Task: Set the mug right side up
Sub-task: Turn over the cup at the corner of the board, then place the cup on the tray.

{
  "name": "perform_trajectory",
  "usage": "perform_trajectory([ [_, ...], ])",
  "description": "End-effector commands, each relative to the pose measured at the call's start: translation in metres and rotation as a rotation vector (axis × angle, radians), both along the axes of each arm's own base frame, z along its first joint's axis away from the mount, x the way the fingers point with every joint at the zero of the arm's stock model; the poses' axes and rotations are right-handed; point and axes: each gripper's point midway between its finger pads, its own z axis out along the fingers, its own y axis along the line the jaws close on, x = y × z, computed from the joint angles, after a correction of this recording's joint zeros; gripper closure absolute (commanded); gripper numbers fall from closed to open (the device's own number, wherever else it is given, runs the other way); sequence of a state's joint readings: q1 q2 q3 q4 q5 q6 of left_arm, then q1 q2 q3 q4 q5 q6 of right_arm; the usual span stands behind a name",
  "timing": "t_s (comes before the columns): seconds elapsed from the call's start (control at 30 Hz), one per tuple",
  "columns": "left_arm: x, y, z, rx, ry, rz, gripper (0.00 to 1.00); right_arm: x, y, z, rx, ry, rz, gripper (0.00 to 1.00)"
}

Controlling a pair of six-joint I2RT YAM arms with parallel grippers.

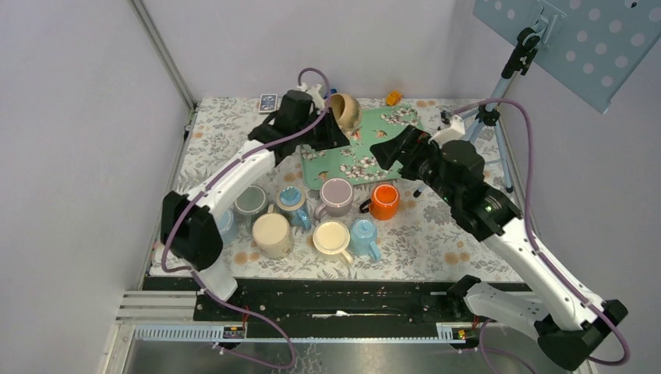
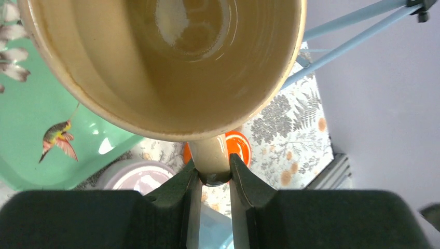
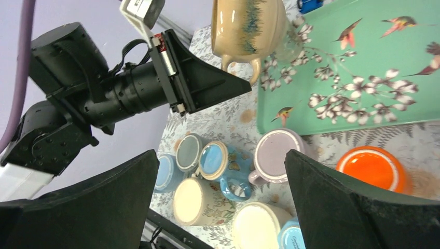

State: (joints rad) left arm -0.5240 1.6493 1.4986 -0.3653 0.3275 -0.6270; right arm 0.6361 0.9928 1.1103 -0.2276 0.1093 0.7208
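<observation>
Floral cloth covers the table (image 1: 436,234), and at its twelve o'clock side lies a green tray (image 1: 374,128). The mug (image 2: 155,62), beige, hangs in the air above the tray's eleven o'clock corner, tipped on its side. The left gripper (image 2: 214,174) is clamped on its handle (image 2: 210,155). The right gripper (image 1: 392,149) stands wide apart at four o'clock from the mug and holds nothing. To finish well, I think the left wrist should roll slowly until the mouth faces up, then lower the base flat on the tray before it lets go. A handle grip is narrow and may slip. Inside, the mug looks empty. At six o'clock from the tray the orange mug (image 1: 385,199), lilac mug (image 1: 337,195) and cream mugs (image 1: 272,234) stand mouth down.
</observation>
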Motion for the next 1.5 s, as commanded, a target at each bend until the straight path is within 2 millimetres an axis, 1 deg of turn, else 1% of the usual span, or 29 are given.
perform_trajectory([
  [0.0, 0.027, -0.019, 0.05, 0.046, -0.237, 0.004, 1.0, -0.008, -0.03, 0.002, -0.082, -0.054, -0.08, 0.0],
  [0.1, 0.04, -0.03, 0.041, 0.111, -0.249, 0.022, 1.0, -0.016, -0.04, 0.005, -0.098, -0.073, -0.093, 0.0],
  [0.23, 0.063, -0.041, 0.026, 0.19, -0.257, 0.051, 1.0, -0.023, -0.05, 0.009, -0.1, -0.095, -0.109, 0.0],
  [0.3, 0.073, -0.046, 0.018, 0.213, -0.254, 0.057, 1.0, -0.025, -0.053, 0.009, -0.102, -0.098, -0.116, 0.0],
  [0.33, 0.078, -0.049, 0.01, 0.227, -0.243, 0.059, 1.0, -0.026, -0.054, 0.01, -0.104, -0.099, -0.117, 0.0],
  [0.43, 0.091, -0.055, -0.004, 0.255, -0.229, 0.072, 1.0, -0.028, -0.055, 0.01, -0.105, -0.096, -0.115, 0.0],
  [0.67, 0.12, -0.057, -0.04, 0.327, -0.227, 0.135, 1.0, -0.033, -0.058, 0.007, -0.122, -0.076, -0.109, 0.0],
  [0.8, 0.133, -0.058, -0.042, 0.321, -0.262, 0.176, 1.0, -0.035, -0.06, 0.007, -0.115, -0.077, -0.111, 0.0],
  [0.93, 0.148, -0.058, -0.03, 0.3, -0.332, 0.226, 1.0, -0.035, -0.06, 0.005, -0.114, -0.074, -0.114, 0.0],
  [1.07, 0.162, -0.055, -0.016, 0.26, -0.456, 0.282, 1.0, -0.034, -0.055, 0.004, -0.11, -0.072, -0.096, 0.0],
  [1.1, 0.162, -0.054, -0.018, 0.252, -0.484, 0.287, 1.0, -0.034, -0.053, 0.003, -0.11, -0.071, -0.086, 0.0],
  [1.13, 0.164, -0.055, -0.016, 0.231, -0.522, 0.293, 1.0, -0.034, -0.052, 0.002, -0.108, -0.071, -0.081, 0.0],
  [1.23, 0.164, -0.052, -0.027, 0.219, -0.585, 0.308, 1.0, -0.035, -0.048, -0.002, -0.104, -0.07, -0.064, 0.0],
  [1.27, 0.163, -0.049, -0.036, 0.229, -0.588, 0.311, 1.0, -0.035, -0.048, -0.002, -0.098, -0.073, -0.062, 0.0],
  [1.37, 0.16, -0.046, -0.047, 0.222, -0.608, 0.315, 1.0, -0.036, -0.046, -0.006, -0.092, -0.074, -0.05, 0.0],
  [1.47, 0.151, -0.047, -0.058, 0.208, -0.595, 0.296, 1.0, -0.037, -0.046, -0.008, -0.087, -0.073, -0.047, 0.0],
])
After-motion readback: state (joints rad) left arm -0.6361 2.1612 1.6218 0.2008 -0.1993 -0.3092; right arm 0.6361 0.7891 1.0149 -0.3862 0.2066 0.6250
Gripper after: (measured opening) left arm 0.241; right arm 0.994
